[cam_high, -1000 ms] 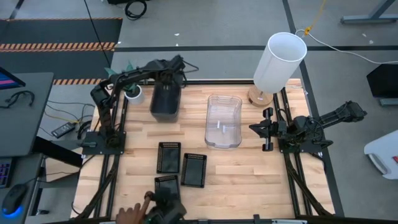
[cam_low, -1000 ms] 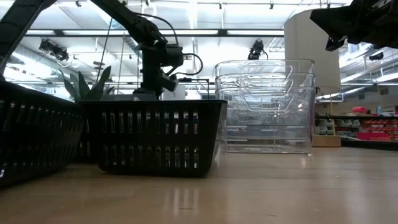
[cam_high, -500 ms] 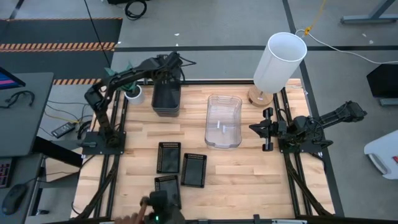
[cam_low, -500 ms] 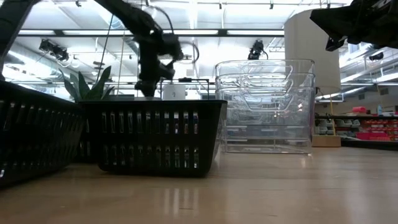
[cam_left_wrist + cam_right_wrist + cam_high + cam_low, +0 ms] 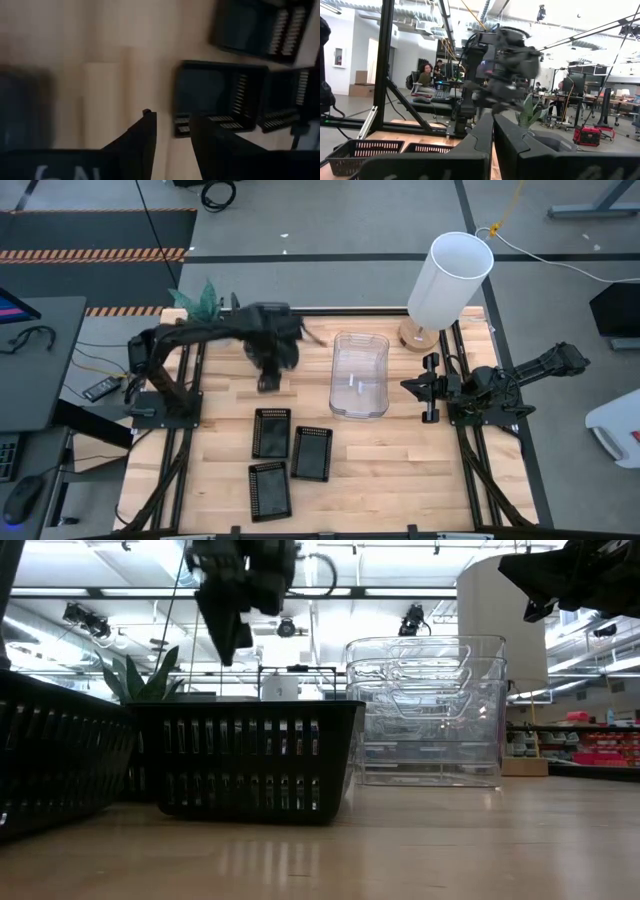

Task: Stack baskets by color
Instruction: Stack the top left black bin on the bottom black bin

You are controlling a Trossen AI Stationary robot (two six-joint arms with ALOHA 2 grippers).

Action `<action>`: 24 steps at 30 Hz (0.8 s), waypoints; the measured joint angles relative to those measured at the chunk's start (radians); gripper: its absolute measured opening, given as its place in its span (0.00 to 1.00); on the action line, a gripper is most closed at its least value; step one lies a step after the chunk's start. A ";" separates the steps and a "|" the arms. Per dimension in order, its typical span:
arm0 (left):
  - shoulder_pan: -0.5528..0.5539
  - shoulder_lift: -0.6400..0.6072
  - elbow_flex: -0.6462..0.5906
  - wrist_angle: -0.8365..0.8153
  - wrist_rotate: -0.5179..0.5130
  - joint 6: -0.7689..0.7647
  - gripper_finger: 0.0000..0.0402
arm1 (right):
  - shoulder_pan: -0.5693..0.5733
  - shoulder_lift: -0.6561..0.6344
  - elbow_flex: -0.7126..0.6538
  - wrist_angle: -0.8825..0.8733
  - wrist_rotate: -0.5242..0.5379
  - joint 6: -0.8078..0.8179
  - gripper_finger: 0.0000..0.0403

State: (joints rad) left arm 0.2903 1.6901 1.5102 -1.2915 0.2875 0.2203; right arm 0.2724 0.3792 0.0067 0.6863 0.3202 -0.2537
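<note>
Three shallow black slotted baskets (image 5: pixel 272 432), (image 5: pixel 311 453), (image 5: pixel 269 490) lie apart on their bottoms near the front edge. A stack of clear baskets (image 5: pixel 359 375) stands mid-table. The smoky-grey stack (image 5: pixel 284 350) at the far left is mostly covered by my left arm. My left gripper (image 5: pixel 268 380) hangs in the air between the grey stack and the black baskets. It points steeply down, open, with nothing between its fingers (image 5: pixel 172 122). My right gripper (image 5: pixel 430 388) waits shut at the right, raised.
A white cylindrical lamp (image 5: pixel 450 280) stands at the far right corner and a small potted plant (image 5: pixel 200 298) at the far left. Bare wood lies between the clear stack and the black baskets. People sit at desks in the room beyond (image 5: pixel 425 75).
My left gripper has risen from the grey stack at the far edge. It swung toward the near edge and the black baskets and tipped to point down. A person's hand at the front edge has drawn back out of view.
</note>
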 joint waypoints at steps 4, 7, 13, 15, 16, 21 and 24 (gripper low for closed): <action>-0.158 0.000 -0.044 0.012 -0.035 -0.031 0.29 | 0.000 0.000 0.000 0.000 0.000 0.000 0.05; -0.264 0.000 -0.101 0.055 -0.071 -0.046 0.29 | 0.000 0.000 0.000 0.000 0.000 0.000 0.05; -0.399 0.000 -0.188 0.060 -0.210 -0.118 0.29 | 0.000 0.000 0.000 0.000 0.000 0.000 0.05; -0.426 0.000 -0.202 0.063 -0.185 -0.169 0.29 | 0.000 0.000 0.000 0.000 0.000 0.000 0.05; -0.440 0.000 -0.208 0.065 -0.172 -0.191 0.29 | 0.000 0.000 0.000 0.000 0.000 0.000 0.05; -0.491 0.000 -0.243 0.080 -0.300 -0.245 0.29 | 0.000 0.000 0.000 0.000 0.000 0.000 0.05; -0.491 0.000 -0.275 0.101 -0.468 -0.273 0.29 | 0.000 0.000 0.000 0.000 0.000 0.000 0.05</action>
State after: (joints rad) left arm -0.2011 1.6905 1.2355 -1.1904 -0.1807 -0.0528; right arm 0.2724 0.3794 0.0067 0.6864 0.3202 -0.2538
